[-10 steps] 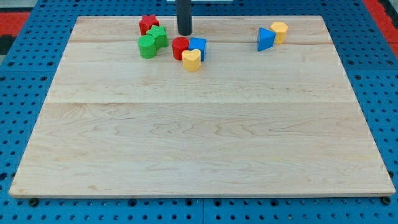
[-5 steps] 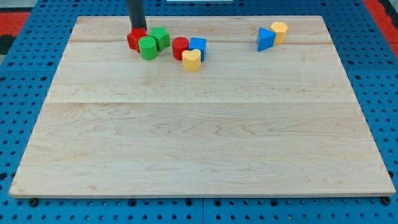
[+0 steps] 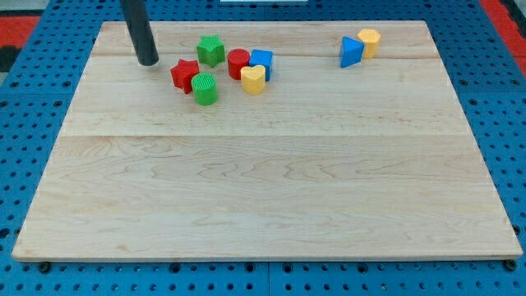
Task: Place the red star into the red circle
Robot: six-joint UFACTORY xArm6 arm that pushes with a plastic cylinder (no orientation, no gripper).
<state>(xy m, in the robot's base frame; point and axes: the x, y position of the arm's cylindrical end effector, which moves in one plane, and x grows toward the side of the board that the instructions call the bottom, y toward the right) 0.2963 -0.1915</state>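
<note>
The red star lies near the view's top left of the wooden board. The red circle sits to its right, about a block's width away, touching a blue cube and a yellow heart. A green cylinder touches the star's lower right side. A green star sits above, between the red star and the red circle. My tip is left of the red star, slightly above it, with a small gap.
A blue triangular block and a yellow block sit together at the view's top right. The board rests on a blue perforated table.
My tip moved left along the view's top, passing behind the red star, then down and left. The red star slid down, and the green cylinder was pushed down, away from the green star.
</note>
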